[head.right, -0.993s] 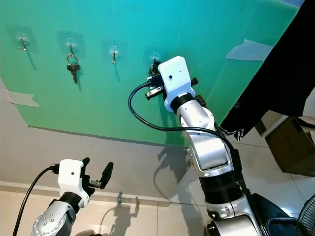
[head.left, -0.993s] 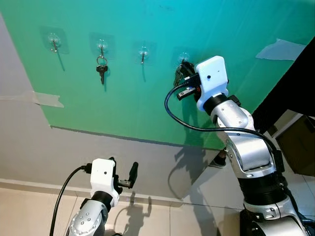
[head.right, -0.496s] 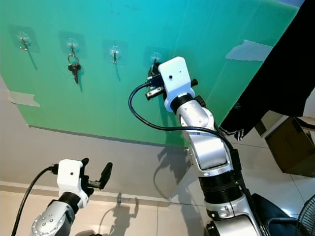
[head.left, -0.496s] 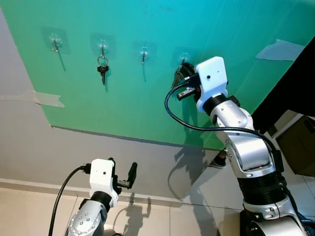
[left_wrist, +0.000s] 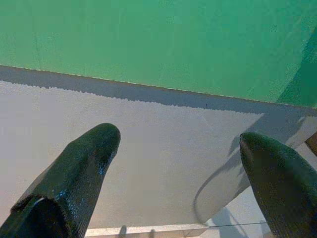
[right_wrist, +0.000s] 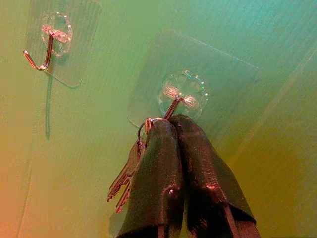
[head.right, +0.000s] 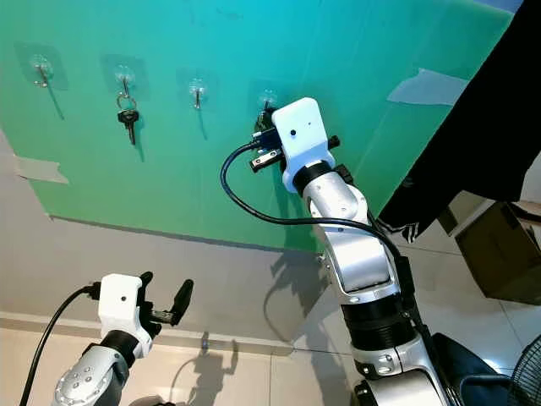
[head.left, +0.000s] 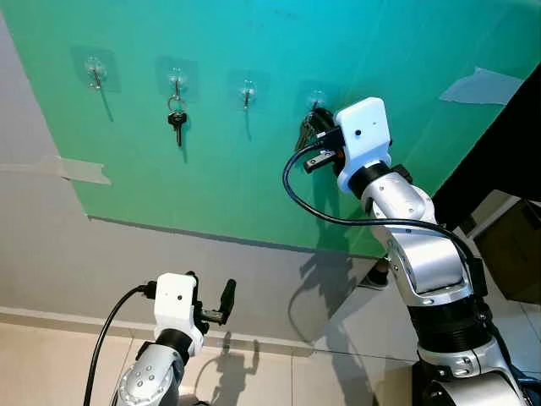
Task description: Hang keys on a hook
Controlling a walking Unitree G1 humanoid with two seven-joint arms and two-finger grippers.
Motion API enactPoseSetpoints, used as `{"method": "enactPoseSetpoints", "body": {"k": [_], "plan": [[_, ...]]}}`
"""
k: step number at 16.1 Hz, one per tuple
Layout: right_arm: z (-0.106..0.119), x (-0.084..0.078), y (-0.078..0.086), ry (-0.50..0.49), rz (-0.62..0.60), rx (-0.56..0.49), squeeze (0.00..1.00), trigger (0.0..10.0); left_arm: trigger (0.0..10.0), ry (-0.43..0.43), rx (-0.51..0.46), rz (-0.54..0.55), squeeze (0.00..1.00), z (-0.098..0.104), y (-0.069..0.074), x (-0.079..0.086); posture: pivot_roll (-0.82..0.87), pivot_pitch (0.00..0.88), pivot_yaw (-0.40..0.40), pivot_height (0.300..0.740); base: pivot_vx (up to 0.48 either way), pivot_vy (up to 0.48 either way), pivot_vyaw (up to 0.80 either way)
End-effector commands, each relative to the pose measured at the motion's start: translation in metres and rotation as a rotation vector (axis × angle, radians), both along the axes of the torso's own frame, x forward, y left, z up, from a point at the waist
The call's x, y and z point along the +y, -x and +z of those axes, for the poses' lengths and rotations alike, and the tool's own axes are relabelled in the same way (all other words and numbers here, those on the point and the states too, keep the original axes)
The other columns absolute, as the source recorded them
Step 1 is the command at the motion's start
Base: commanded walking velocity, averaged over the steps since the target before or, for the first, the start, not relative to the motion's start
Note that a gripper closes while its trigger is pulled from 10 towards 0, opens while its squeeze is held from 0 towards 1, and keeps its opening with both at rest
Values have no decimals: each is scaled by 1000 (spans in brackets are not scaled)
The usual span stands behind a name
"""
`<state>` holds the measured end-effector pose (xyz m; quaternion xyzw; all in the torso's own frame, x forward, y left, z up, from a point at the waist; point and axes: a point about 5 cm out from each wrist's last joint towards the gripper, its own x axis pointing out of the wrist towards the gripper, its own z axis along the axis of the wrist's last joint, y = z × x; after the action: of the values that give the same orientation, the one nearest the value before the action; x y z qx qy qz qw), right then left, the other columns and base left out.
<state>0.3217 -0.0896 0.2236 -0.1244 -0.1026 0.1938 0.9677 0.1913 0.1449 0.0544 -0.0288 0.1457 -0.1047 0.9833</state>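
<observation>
Right gripper (right_wrist: 171, 126) raised to the green board (head.left: 254, 194), fingers pinched together on the ring of the keys (right_wrist: 126, 181), tips right at the hook (right_wrist: 173, 105) furthest right in the row. Ring looks level with the hook's bend; cannot tell if it is over the wire. Key blades dangling beside the fingers. Another key (head.left: 176, 119) hanging on the second hook (head.left: 176, 83) from the left. Left gripper (left_wrist: 178, 153) low by the grey wall (left_wrist: 163, 148), fingers spread wide, holding nothing.
</observation>
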Motion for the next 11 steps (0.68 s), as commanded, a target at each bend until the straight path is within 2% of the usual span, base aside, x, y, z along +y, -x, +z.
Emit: {"method": "enactPoseSetpoints", "body": {"k": [1,2,3,4,11], "plan": [[-9,-10,-5,8,-53,50,0,10000,10000,13,-18,-11,0,5,-3,-5,89,0,-146,722,0,0,0],[-9,-10,-5,3,-55,51,212,10000,10000,13,-18,-11,0,5,-3,-5,90,0,-146,722,0,0,0],[-8,-10,-5,-5,-55,51,212,10000,10000,13,-18,-11,0,6,-3,-5,90,0,-146,722,0,0,0],[-9,-11,-5,-16,-58,53,1000,10000,10000,13,-17,-11,0,6,-3,-5,90,0,-147,722,0,0,0],[-9,-12,-4,-24,-60,57,1000,10000,10000,15,-16,-13,0,5,-3,-7,84,0,-145,722,0,0,0]]}}
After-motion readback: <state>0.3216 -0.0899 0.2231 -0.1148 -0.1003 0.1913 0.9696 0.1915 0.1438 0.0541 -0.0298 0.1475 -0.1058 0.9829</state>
